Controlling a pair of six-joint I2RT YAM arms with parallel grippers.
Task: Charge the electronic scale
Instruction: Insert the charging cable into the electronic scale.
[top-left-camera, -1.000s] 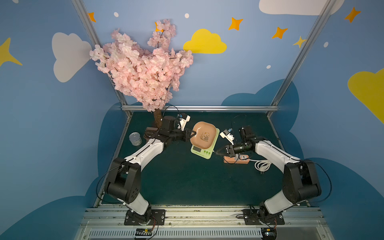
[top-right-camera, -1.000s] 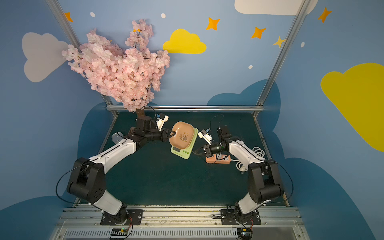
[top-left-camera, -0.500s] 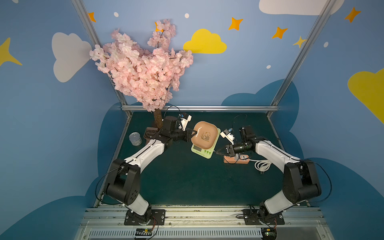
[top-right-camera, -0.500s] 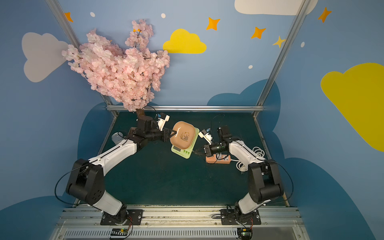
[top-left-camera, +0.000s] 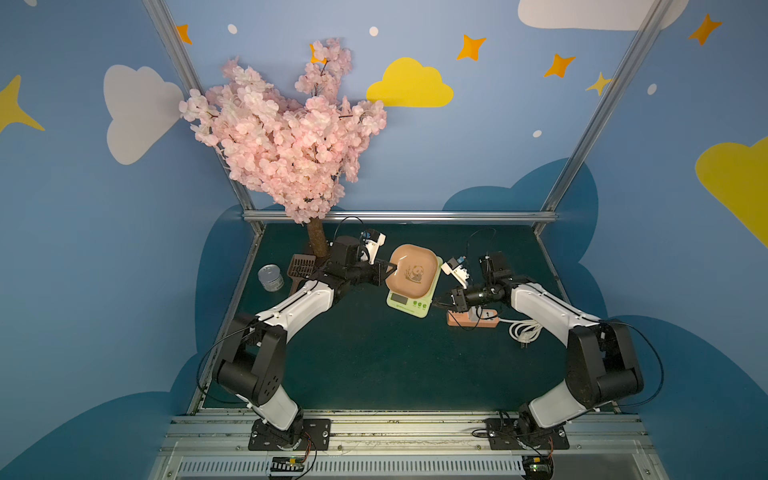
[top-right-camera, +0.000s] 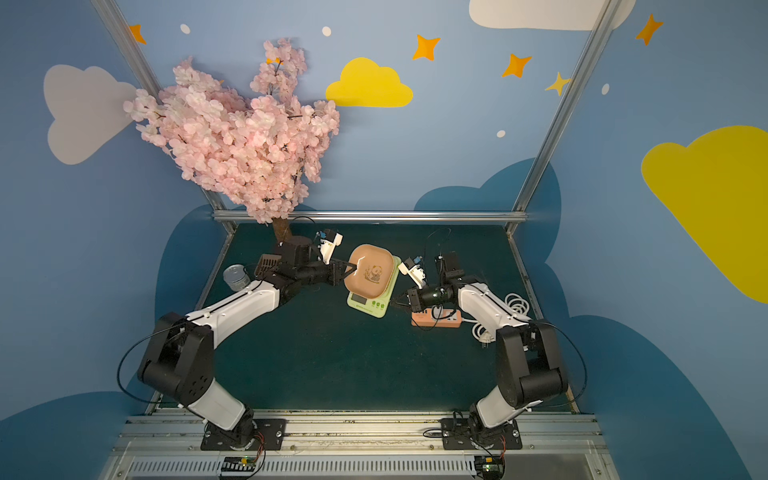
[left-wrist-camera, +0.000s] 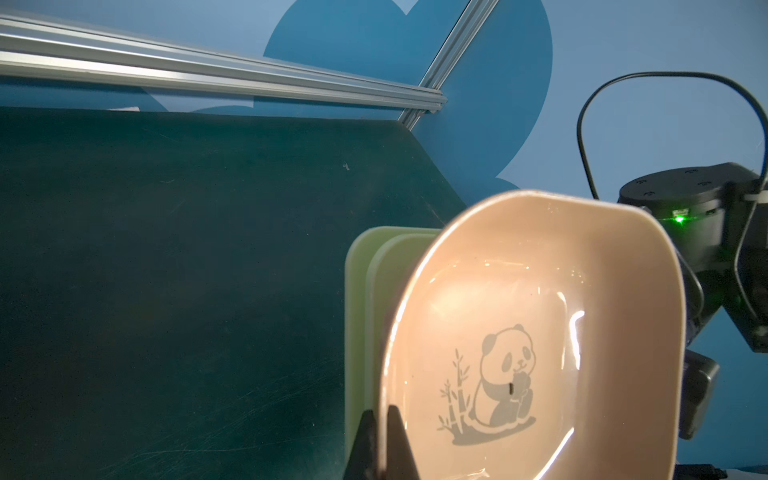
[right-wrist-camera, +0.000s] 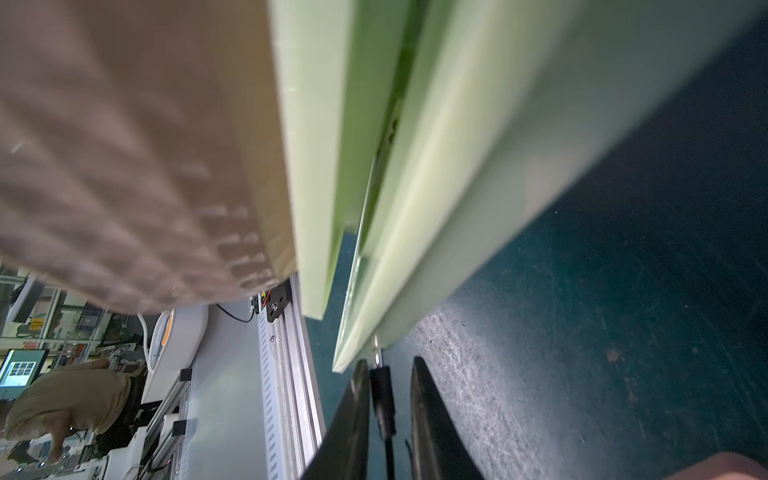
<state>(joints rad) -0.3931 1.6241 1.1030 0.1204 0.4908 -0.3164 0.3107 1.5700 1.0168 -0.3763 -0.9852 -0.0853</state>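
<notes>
The electronic scale (top-left-camera: 406, 305) is sitting mid-table on the green mat (top-left-camera: 374, 365), between the two arms. The left gripper (top-left-camera: 388, 270) is pinching the rim of the pink panda dish (top-left-camera: 411, 272) on top of the scale, its fingers (left-wrist-camera: 400, 453) closed on that edge. The right gripper (right-wrist-camera: 390, 363) is pointing at the scale's opposite side. Its jaws are standing slightly parted around a black plug (right-wrist-camera: 382, 399), one finger clear of it, and the plug's metal tip is meeting the scale's edge.

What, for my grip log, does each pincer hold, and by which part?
Left pincer: the pink dish of the scale, by its rim. Right pincer: nothing clamped; jaws stand slack around the black plug.
</notes>
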